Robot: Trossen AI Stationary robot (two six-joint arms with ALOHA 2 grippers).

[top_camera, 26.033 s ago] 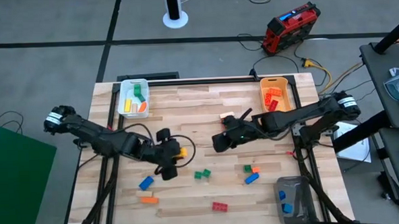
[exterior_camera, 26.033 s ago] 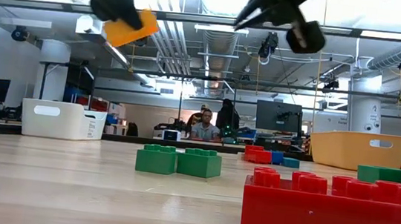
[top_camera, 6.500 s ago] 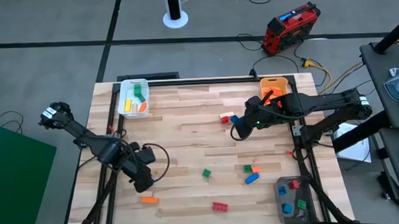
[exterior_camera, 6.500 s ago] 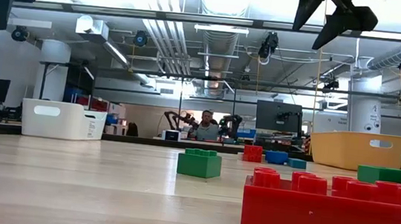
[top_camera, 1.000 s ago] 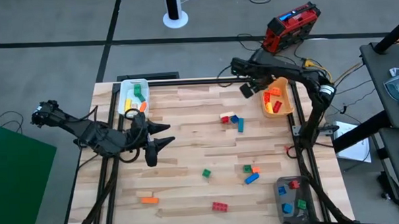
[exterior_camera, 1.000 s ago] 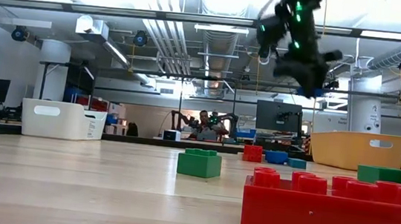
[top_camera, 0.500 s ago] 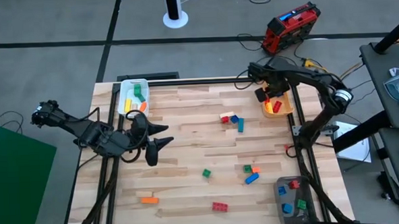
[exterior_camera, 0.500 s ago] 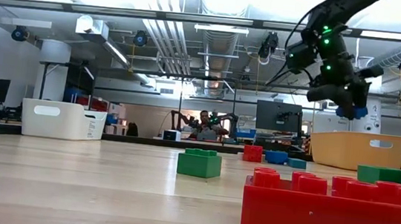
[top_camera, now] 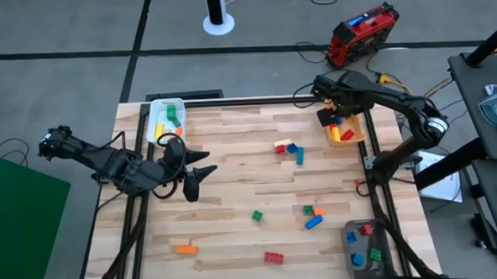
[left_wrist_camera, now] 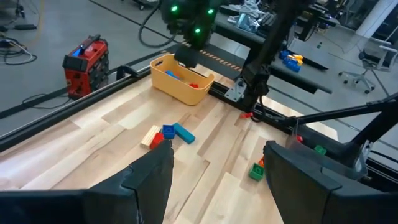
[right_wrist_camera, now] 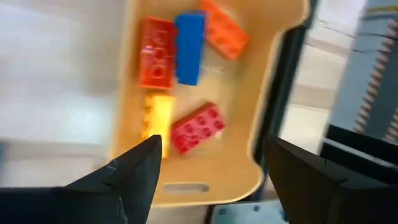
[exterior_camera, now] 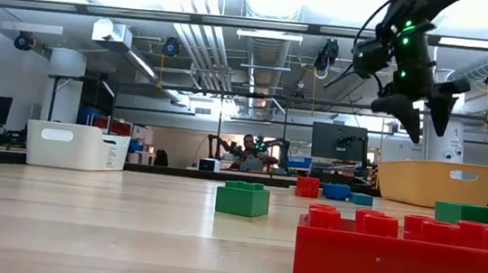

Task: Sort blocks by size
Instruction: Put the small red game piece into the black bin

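From above, the right gripper [top_camera: 335, 117] hangs over the orange-yellow bin [top_camera: 355, 135] at the table's 1 o'clock corner, its fingers spread with nothing between them. Its wrist camera looks straight into that bin [right_wrist_camera: 205, 186] and shows what the overhead view only hints at: a long blue block [right_wrist_camera: 189, 47] lying side by side with a red-orange block [right_wrist_camera: 156, 52], their long axes parallel along the bin's length, an orange block [right_wrist_camera: 224, 28] set at a slant beyond them, a yellow block [right_wrist_camera: 157, 116] in line with the red-orange one, and a red block [right_wrist_camera: 198, 127] lying diagonally beside it. The left gripper [top_camera: 191, 181] waits over the table's 9 o'clock side, fingers apart and empty, pointing toward the centre. Loose blocks lie on the wooden table [top_camera: 231, 132]: near the middle a red block [top_camera: 279, 146] and a blue block [top_camera: 292, 147] touch, and a longer blue block [top_camera: 300, 156] runs roughly 12-to-6; the left wrist view adds a beige block [left_wrist_camera: 150, 136] against that cluster. Toward 6 o'clock sit a green block [top_camera: 257, 216], a long orange block [top_camera: 185, 249] lying 9-to-3, and a long red block [top_camera: 274, 257], which fills the low view's foreground [exterior_camera: 407, 267] broadside with its studs up. The white bin [top_camera: 157, 135] at 11 o'clock and the grey bin [top_camera: 350, 244] at 5 o'clock each hold blocks.
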